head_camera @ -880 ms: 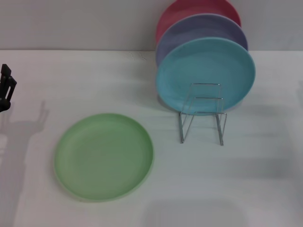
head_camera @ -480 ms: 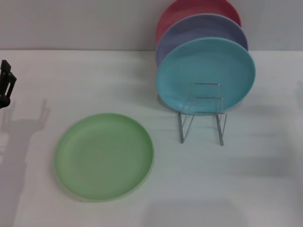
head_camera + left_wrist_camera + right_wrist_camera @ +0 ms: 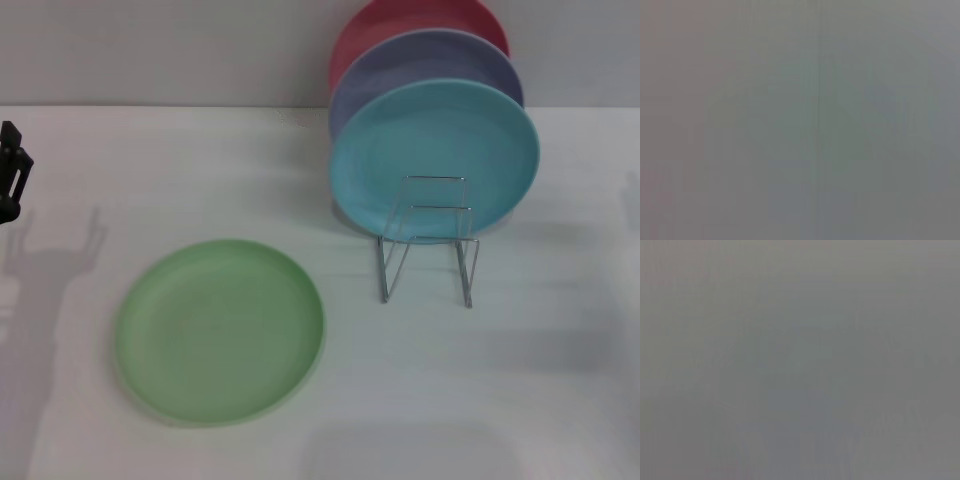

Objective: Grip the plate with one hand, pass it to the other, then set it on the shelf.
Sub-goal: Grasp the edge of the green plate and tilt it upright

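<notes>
Flat near the counter's (image 3: 560, 400) front edge, toward the left corner: the light green plate (image 3: 219, 331), untouched, nothing holding it. Farther in, right of centre: the chrome wire shelf (image 3: 428, 240), front loops bare, narrower than any plate. Behind those loops, leaning toward the back edge: turquoise-blue plate (image 3: 434, 152), then lavender plate (image 3: 420, 62), then red plate (image 3: 400, 25). At the far left edge, well apart from the green plate: a sliver of the left gripper (image 3: 12, 180), black, hanging above the surface; cannot tell whether wide or narrow. No sign of the right gripper. Both wrist views blank grey, nothing readable.

Likely trouble ahead, as a judgement only: a shallow rim lying flush on a smooth counter, little for a fingertip to get under, so a skid toward the front edge instead of a lift. A thin rim pinch, prone to tilt or slip at the hand-over. A slot close against the turquoise-blue plate, so a careless entry could knock the leaning stack or shove the light rack. Wrist views useless for aiming.
</notes>
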Controlling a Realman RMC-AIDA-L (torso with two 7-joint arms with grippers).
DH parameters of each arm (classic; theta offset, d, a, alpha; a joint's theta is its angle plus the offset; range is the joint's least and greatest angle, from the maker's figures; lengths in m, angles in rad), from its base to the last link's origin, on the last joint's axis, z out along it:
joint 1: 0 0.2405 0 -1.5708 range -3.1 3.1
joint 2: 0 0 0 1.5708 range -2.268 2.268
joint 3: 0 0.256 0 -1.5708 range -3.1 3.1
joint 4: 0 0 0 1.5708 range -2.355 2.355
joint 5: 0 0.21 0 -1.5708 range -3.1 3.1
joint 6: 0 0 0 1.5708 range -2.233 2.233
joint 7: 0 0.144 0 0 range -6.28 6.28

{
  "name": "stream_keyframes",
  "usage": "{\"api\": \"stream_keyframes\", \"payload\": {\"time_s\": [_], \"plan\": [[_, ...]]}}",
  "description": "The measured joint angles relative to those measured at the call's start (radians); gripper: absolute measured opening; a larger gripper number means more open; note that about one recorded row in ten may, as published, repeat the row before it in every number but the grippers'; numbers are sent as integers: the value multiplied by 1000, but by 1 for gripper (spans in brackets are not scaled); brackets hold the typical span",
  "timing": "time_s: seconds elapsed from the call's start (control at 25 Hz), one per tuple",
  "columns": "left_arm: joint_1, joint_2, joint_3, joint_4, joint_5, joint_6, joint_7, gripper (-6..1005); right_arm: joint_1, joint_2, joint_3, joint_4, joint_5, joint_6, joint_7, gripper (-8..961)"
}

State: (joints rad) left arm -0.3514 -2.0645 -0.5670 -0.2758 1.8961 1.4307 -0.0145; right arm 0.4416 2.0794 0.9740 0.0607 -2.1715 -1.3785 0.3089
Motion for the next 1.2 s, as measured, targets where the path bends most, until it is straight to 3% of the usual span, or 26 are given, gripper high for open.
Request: {"api": "stream_keyframes", "payload": {"time_s": [0.28, 0.4, 0.52, 0.76, 0.88, 0.96, 1.04, 1.08, 1.12, 1.2], "plan": [[-25, 9, 0, -8, 0, -80, 3, 820, -7, 1, 0, 10, 0, -4, -1, 665], [-50, 24, -4, -22, 0, -171, 3, 819, -9, 1, 0, 10, 0, -7, -1, 665], [-61, 50, -18, -61, 0, -263, 4, 818, -9, 1, 0, 10, 0, -8, -1, 665], [-57, 126, -57, -225, 3, -446, 72, 815, -4, 1, 0, 10, -1, -6, -2, 664], [-20, 160, -142, -378, 27, -559, 201, 814, 1, 0, 0, 10, -1, -2, -2, 664], [19, 170, -231, -485, 56, -661, 293, 813, 4, 0, 0, 10, -1, -2, -2, 664], [70, 166, -369, -613, 99, -809, 395, 812, 5, -1, 0, 10, -1, -2, -2, 664], [109, 147, -477, -696, 140, -925, 460, 812, 5, -1, 0, 10, -1, -2, -2, 664], [126, 134, -528, -730, 158, -969, 482, 811, 6, -2, 0, 10, -1, -2, -2, 664], [165, 86, -659, -810, 225, -1118, 541, 811, 7, -3, 0, 10, -1, -1, -2, 664]]}}
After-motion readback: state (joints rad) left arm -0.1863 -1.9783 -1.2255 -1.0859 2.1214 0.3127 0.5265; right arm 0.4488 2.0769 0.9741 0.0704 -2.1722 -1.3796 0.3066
